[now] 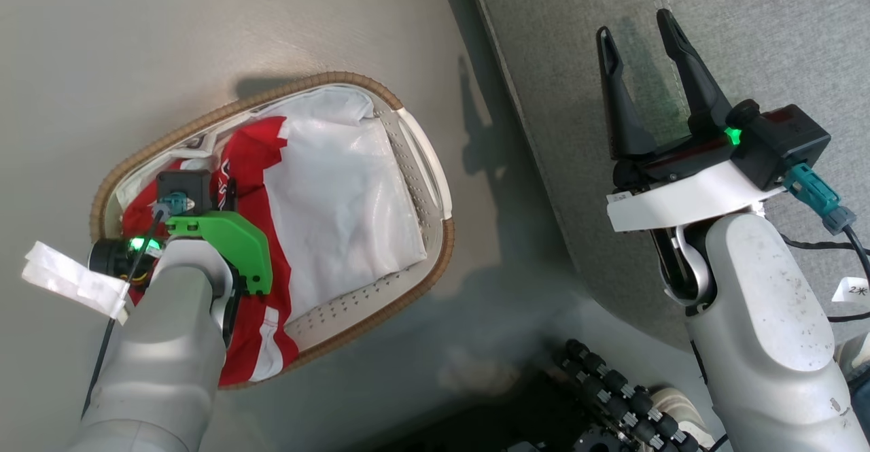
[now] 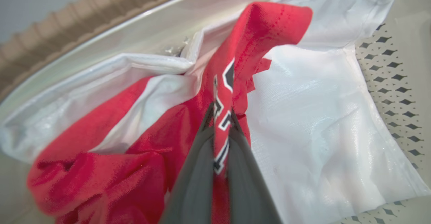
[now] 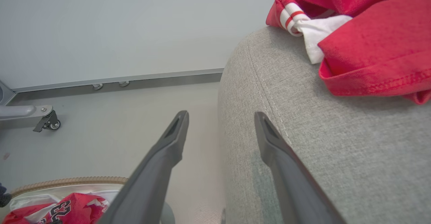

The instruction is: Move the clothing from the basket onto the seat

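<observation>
The basket (image 1: 440, 255), white with a brown woven rim, stands on the floor to the left of the seat (image 1: 747, 51). In it lies the clothing, a red jersey (image 1: 255, 156) with white panels, beside the white liner (image 1: 340, 187). My left arm reaches down into the basket. In the left wrist view the left gripper (image 2: 220, 112) is shut on a raised fold of the red jersey (image 2: 256, 32) with black-and-white number marks. My right gripper (image 1: 635, 25) hangs open and empty over the grey seat's rounded edge (image 3: 303, 143). Another red jersey (image 3: 370, 42) lies on the seat.
Pale floor surrounds the basket, with a narrow strip between it and the seat. A black wheel with rollers is at the robot's base. A caster wheel (image 3: 47, 124) and a wall baseboard (image 3: 151, 79) stand beyond the basket (image 3: 67, 181).
</observation>
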